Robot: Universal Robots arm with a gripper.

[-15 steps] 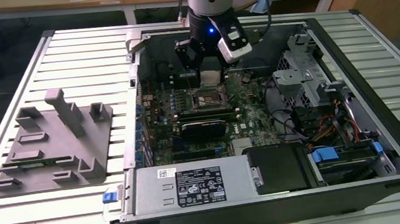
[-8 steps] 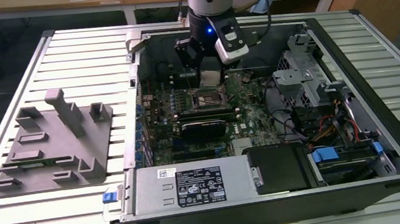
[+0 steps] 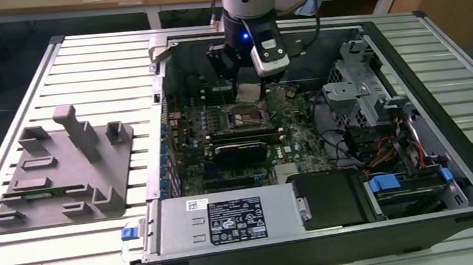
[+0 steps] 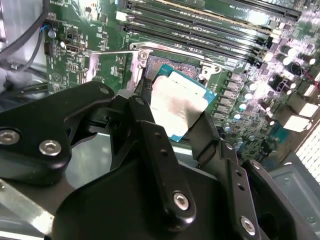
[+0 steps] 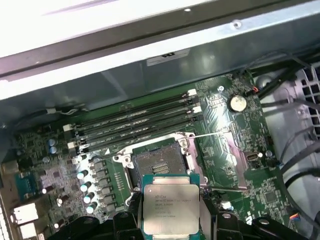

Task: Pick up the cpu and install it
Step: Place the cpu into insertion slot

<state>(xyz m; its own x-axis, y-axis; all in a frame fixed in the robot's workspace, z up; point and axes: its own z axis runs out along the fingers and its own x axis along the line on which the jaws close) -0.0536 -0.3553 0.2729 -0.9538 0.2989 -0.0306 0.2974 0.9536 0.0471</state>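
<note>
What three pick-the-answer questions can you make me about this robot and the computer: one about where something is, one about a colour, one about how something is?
1. Where is the cpu?
A) in the hand, above the socket
B) seated in the socket
C) in a person's palm

2. What colour is the motherboard?
A) red
B) green
C) white

3. How is the socket?
A) covered by a fan
B) holding a chip
C) open and empty

Answers:
1 A: the hand grips the cpu by its sides, just over the socket.
2 B: the board is green all around the slots.
3 C: the socket's bare contacts show, with nothing sitting in it.
</note>
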